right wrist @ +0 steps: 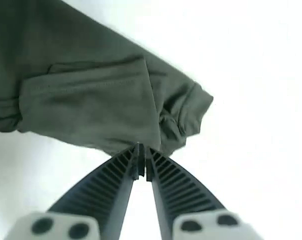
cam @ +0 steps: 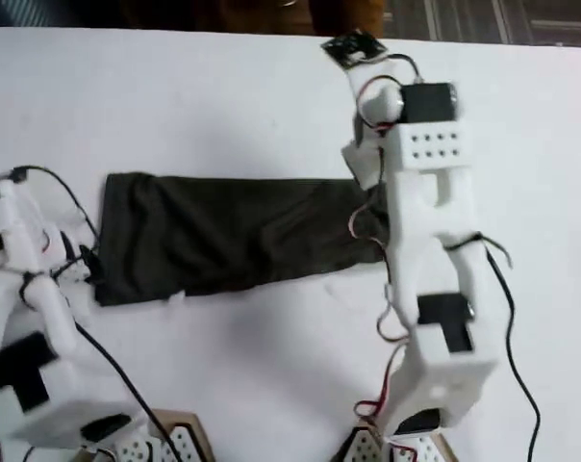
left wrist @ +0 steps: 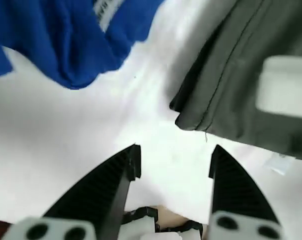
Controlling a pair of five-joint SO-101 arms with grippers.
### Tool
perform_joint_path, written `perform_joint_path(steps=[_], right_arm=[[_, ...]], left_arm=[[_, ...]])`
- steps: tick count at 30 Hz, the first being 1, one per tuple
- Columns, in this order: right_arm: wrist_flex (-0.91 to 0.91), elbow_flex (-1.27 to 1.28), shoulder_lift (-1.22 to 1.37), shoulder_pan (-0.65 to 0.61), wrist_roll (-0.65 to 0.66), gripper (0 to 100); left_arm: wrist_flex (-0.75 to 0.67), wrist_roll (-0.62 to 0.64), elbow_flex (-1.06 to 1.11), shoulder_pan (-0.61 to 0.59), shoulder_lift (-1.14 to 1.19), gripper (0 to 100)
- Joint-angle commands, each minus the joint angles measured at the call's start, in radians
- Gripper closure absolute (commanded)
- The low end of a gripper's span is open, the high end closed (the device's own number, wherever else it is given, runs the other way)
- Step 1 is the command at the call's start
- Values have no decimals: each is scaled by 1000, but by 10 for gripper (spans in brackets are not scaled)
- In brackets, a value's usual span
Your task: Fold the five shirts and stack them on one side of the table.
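Note:
A dark grey shirt (cam: 233,236) lies folded into a long strip across the white table (cam: 223,96). My right gripper (right wrist: 142,149) is at the strip's right end, shut with nothing between its tips, just over the edge of the dark shirt (right wrist: 91,90). The right arm (cam: 425,192) covers that end from above. My left gripper (left wrist: 173,150) is open just off the strip's left end, a short gap from the dark shirt's corner (left wrist: 231,80), with nothing between its fingers. A crumpled blue shirt (left wrist: 66,40) lies beyond it on the table.
A small white label (cam: 175,298) pokes out under the dark shirt's near edge. Both arm bases (cam: 406,443) stand at the table's near side. Bare white table stretches behind and in front of the strip. A blurred white part (left wrist: 286,92) hangs over the dark shirt.

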Motion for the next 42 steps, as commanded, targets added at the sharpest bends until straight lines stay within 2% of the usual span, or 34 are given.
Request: perform_joint_path(steps=[1,7,14,26,29,34,37,42], right_arm=[[21,72,-180,27,46,981],[18,212,-389,68,68,981],[16,331,-545,68,75,981],[16,354,-618,61,77,981],[16,354,-618,61,77,981],[16,350,-619,61,77,981],[16,348,-619,61,75,981],[16,348,-619,65,74,981]], left_arm=[[11,-9,-101,-11,126,759],[12,-31,-260,-9,308,759],[26,-43,-288,55,405,759],[23,-34,-344,109,539,764],[66,41,-429,109,631,810],[206,101,-631,129,798,976],[262,106,-725,140,873,973],[265,124,-754,104,861,975]])
